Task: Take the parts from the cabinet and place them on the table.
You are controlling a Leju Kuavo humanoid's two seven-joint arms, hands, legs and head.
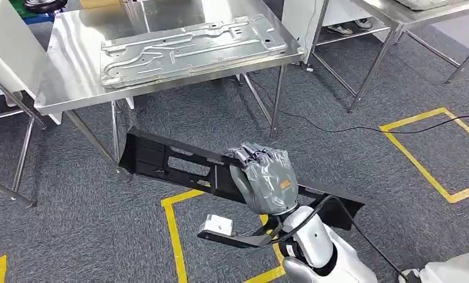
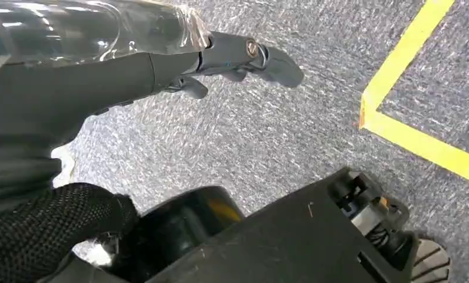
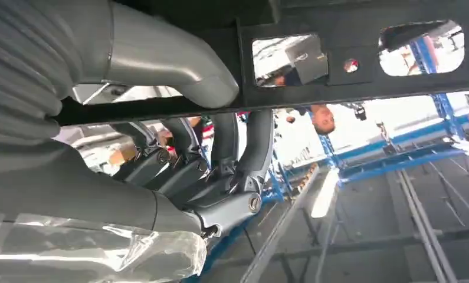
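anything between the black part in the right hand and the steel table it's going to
Nothing visible does. The right hand holds the black part over open carpet. The table ahead already carries a grey metal panel across most of its top.

Your steel table (image 1: 72, 65) at upper left is mostly covered by the metal panel (image 1: 187, 47); bare strips along its left, front and back edges.

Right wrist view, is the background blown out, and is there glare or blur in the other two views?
Right wrist view: bright overexposed light behind the dark black part and the right hand, soft close up. Head view: even light, sheen on the steel table, metal panel sharp. Left wrist view: glare on the plastic wrap by the left hand; carpet slightly streaked.
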